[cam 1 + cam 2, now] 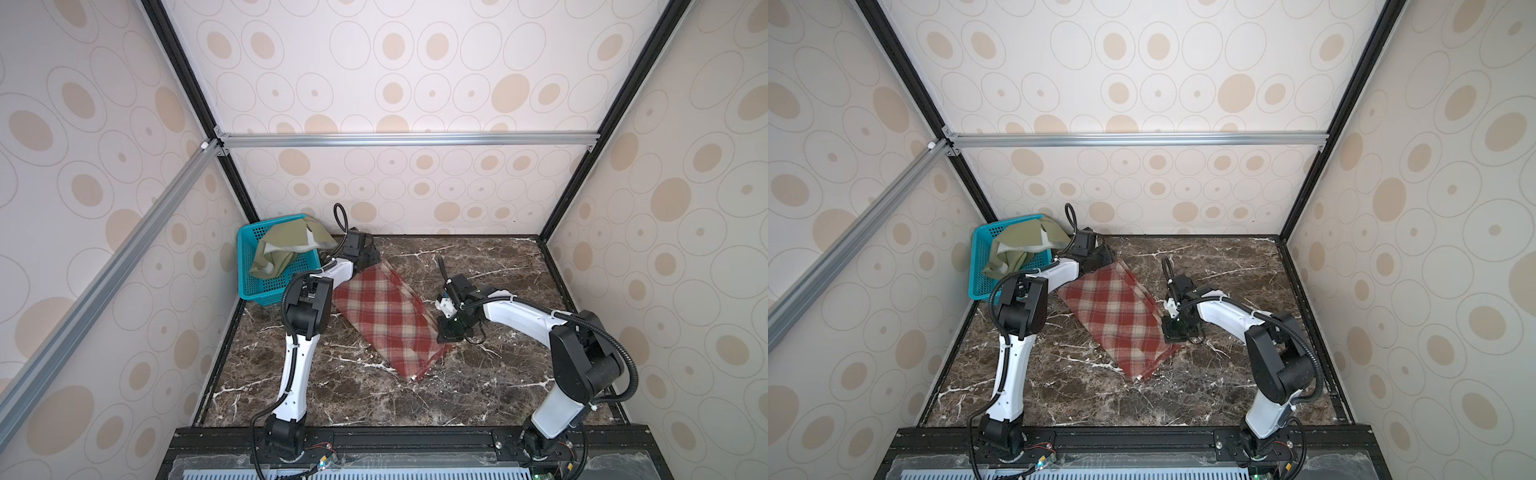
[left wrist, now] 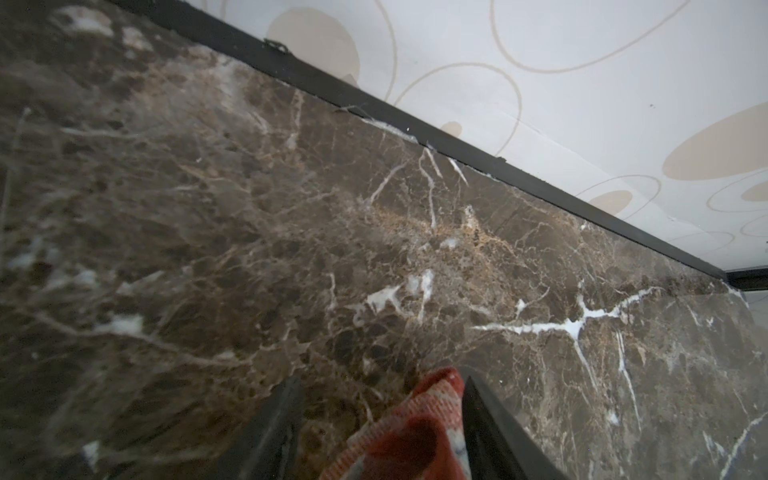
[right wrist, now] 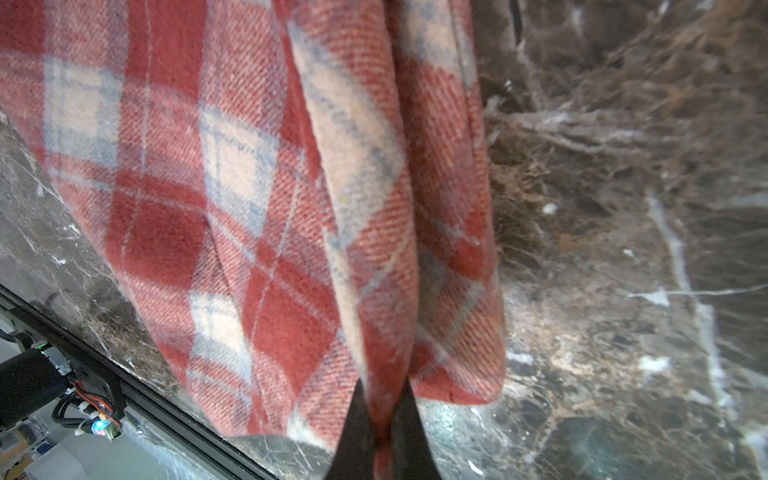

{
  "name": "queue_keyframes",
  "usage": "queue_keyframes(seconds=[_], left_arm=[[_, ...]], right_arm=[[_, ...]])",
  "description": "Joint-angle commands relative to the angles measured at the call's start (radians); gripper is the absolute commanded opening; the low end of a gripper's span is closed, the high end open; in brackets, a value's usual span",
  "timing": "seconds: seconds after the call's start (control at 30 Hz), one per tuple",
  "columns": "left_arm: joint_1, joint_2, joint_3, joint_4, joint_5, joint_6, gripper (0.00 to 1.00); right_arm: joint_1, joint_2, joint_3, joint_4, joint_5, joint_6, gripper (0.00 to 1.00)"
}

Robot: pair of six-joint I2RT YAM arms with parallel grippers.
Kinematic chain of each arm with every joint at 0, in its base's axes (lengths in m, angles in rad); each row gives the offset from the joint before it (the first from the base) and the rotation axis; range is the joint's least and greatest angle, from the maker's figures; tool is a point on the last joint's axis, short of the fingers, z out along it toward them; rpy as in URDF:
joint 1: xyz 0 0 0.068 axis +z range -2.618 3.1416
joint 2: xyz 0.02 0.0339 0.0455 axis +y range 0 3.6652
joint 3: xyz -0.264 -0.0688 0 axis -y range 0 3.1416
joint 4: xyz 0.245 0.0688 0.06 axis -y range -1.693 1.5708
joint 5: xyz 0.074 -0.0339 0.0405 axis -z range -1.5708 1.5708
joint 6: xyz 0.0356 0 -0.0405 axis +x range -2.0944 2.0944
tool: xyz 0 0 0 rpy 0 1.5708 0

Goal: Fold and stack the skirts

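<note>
Your plaid cloth point(image 1: 384, 320) lies flat beside the basket point(image 1: 249, 249); the right gripper point(image 3: 383, 386) pinches its edge away from the basket; the left gripper point(image 2: 381, 382) stands apart around the basket-side corner; lift now and that corner likely slips, skewing your fold.

Worktop point(image 1: 498, 374): dark brown marble, white veins.
Walls point(image 1: 415, 62): cream, with tan ovals and thin rings, enclosing the worktop on three sides.
Frame: black posts point(image 1: 183, 70) above the worktop's far corners, joined by a silver rail point(image 1: 407, 139).
Light: soft, even.
</note>
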Motion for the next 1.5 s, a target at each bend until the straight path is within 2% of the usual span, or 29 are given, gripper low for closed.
queue_keyframes(seconds=[0.0,0.13,0.4,0.73,1.03,1.47], left_arm=[[0.007,0.001,0.043,-0.01,0.01,0.037,0.51],[0.007,-0.017,0.015,-0.006,0.013,0.052,0.37],[0.007,-0.021,0.013,-0.007,0.013,0.061,0.01],[0.005,-0.104,-0.066,0.096,0.032,0.04,0.0],[-0.007,-0.151,-0.091,0.12,0.044,0.032,0.0],[-0.037,-0.116,-0.052,0.112,0.067,0.026,0.0]], right_arm=[[-0.002,-0.018,-0.016,-0.041,-0.018,0.007,0.0],[-0.002,-0.013,-0.011,-0.044,-0.018,0.006,0.0],[-0.002,-0.005,-0.01,-0.05,-0.013,0.002,0.0],[-0.002,-0.054,-0.032,-0.06,-0.01,0.035,0.0],[-0.001,-0.103,-0.062,-0.048,-0.027,0.066,0.0],[-0.001,-0.138,-0.114,-0.054,-0.026,0.095,0.0]])
